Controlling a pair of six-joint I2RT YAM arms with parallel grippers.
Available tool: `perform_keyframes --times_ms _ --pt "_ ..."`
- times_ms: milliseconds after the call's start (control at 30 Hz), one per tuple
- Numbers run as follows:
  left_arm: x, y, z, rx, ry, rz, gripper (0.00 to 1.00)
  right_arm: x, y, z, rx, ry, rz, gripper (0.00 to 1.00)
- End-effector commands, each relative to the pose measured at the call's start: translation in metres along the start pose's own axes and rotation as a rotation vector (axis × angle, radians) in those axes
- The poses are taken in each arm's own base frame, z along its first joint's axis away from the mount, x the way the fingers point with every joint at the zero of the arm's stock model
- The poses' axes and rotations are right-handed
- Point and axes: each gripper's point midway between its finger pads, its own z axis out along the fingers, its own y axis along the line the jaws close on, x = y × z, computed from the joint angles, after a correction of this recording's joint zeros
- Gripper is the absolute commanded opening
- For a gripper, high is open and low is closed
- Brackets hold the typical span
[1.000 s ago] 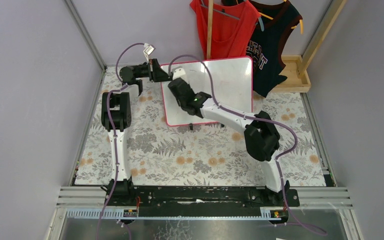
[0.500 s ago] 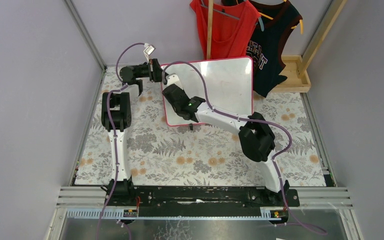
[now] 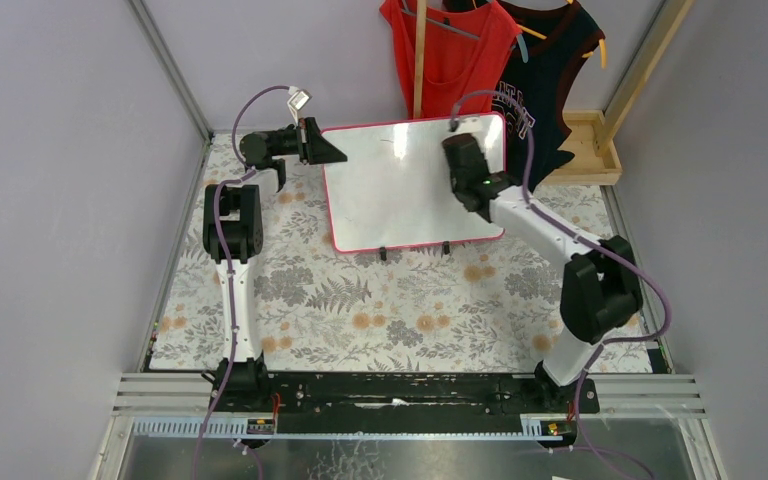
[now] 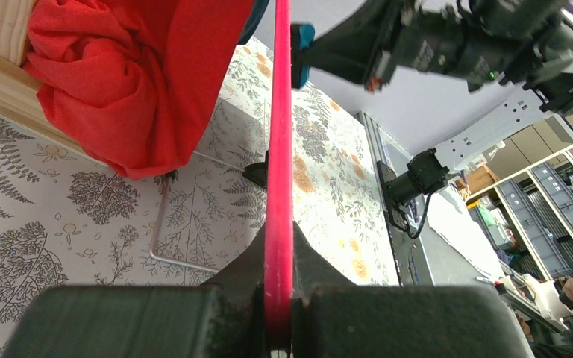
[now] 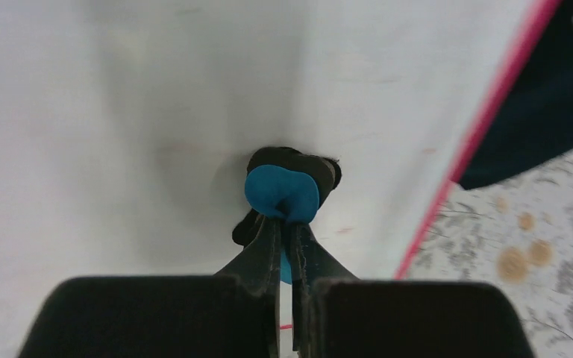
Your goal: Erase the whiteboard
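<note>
Travel across the board is what has changed: a second ago my right gripper (image 3: 457, 140) was working near the left edge of the whiteboard (image 3: 390, 200), and now it sits near the upper right corner. Its fingers are pressed together on the blue eraser (image 5: 282, 195), whose pad lies against the white face. I judge that most of the face has now been wiped. Only a small dark mark near the top edge and some faint reddish traces beside the eraser are left to chase. My left gripper (image 4: 277, 261) has not moved and pinches the red frame at the upper left corner, holding the board propped on its black feet at the far middle of the floral tablecloth (image 3: 360, 300). Behind it hang a red shirt (image 3: 450, 50) and a dark jersey (image 3: 540, 110), beside a wooden rack (image 3: 590, 150), with grey walls all round.
</note>
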Motion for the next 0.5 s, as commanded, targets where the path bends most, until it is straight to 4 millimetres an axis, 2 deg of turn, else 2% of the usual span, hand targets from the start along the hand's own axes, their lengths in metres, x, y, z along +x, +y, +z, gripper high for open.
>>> perform_keyframes --times_ms 0,133,267,367,467 --pt "0.003 -0.021 0.005 0.016 0.072 0.022 0.0 -0.013 -0.067 0.003 0.128 -0.037 0.066 0.0" --pt "0.004 -0.021 0.005 0.016 0.072 0.02 0.0 -0.036 -0.095 -0.001 0.144 -0.078 0.101 0.0" --pt "0.005 -0.021 0.005 0.016 0.073 0.02 0.0 -0.053 -0.106 0.004 0.157 -0.089 0.1 0.0" --pt "0.005 -0.022 0.004 0.016 0.073 0.019 0.0 -0.048 -0.107 0.012 0.158 -0.064 0.093 0.0" --pt "0.005 -0.021 0.004 0.016 0.071 0.017 0.0 -0.032 -0.1 0.012 0.122 -0.044 0.112 0.0"
